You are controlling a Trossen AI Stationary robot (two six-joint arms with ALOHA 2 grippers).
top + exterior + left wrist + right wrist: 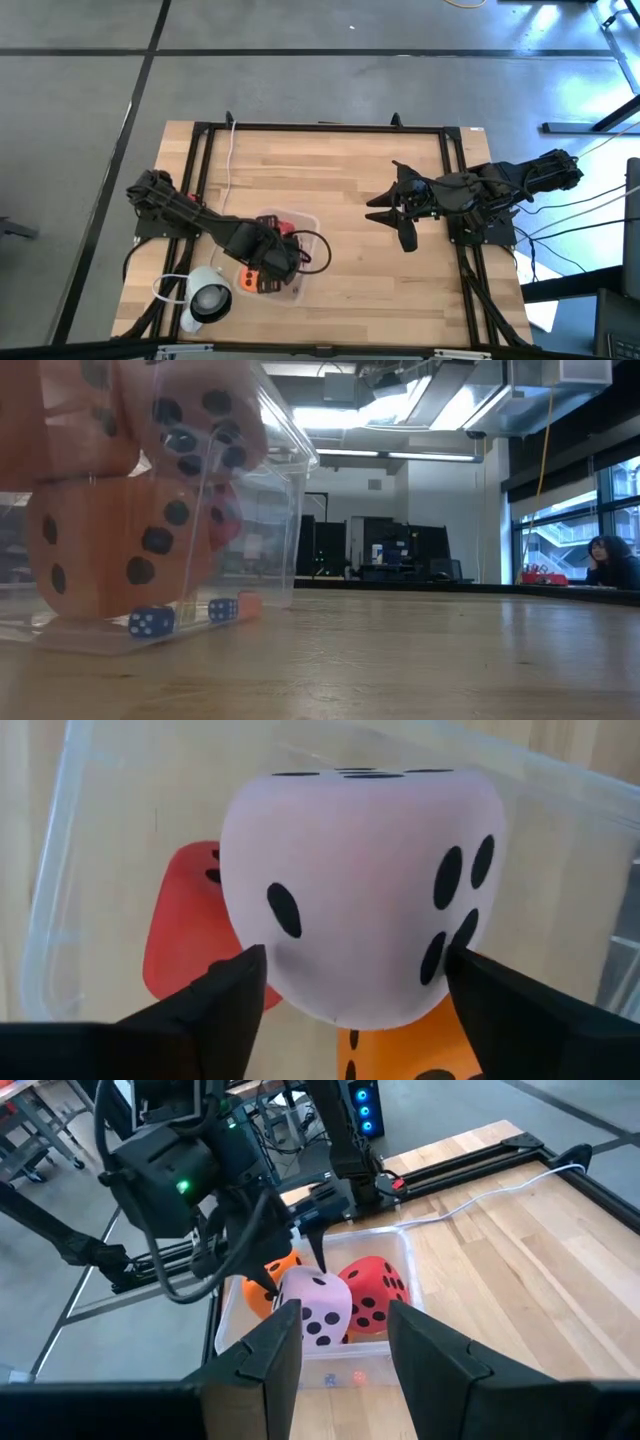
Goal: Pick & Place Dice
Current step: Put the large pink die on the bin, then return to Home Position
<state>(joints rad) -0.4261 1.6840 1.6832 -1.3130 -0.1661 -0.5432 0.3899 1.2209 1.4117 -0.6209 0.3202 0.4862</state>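
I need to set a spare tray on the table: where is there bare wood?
Bare wood runs across the table's middle and far side, between the clear bin and the right gripper. It is crowded at the near-left corner: the bin, the left gripper holding the pale pink die, and a white round object.

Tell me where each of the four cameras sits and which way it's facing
High view: overhead, straight down on the table; both arms show.
Low view: table height, beside the clear bin, facing the room; no arm shows.
Left wrist view: on the left arm, facing the pink die between the left gripper fingers.
Right wrist view: on the right arm; the open right gripper frames the bin.
Shared: both wrist views show the pink die and red die.
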